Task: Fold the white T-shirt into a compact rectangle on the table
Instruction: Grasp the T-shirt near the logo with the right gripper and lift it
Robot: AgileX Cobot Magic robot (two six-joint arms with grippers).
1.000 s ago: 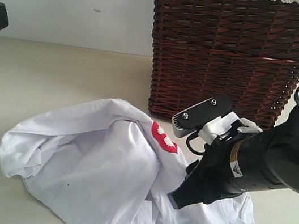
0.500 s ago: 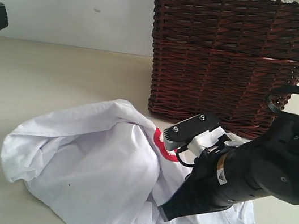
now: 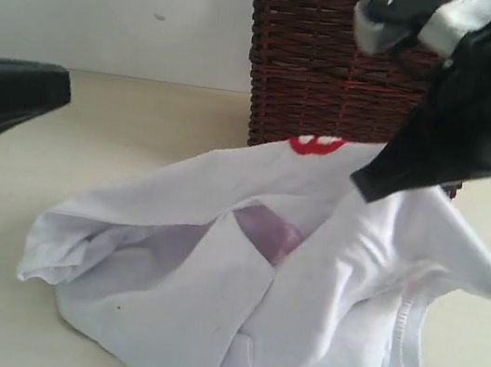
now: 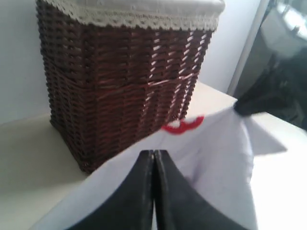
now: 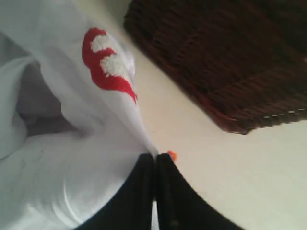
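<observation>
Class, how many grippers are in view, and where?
2. The left gripper, shut, hangs at the left, clear of the shirt; the right gripper pinches the shirt up before the basket. None hidden.

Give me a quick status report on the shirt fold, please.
Right gripper shut on the white T-shirt, one edge lifted, rest crumpled on the table. Left gripper shut, empty. Wicker basket close behind.

The crumpled white T-shirt (image 3: 213,263) hangs tent-like, highest at its far right, red-outlined lettering (image 3: 316,144) on top; its near-left folds rest on the pale beige table (image 3: 125,116)
</observation>
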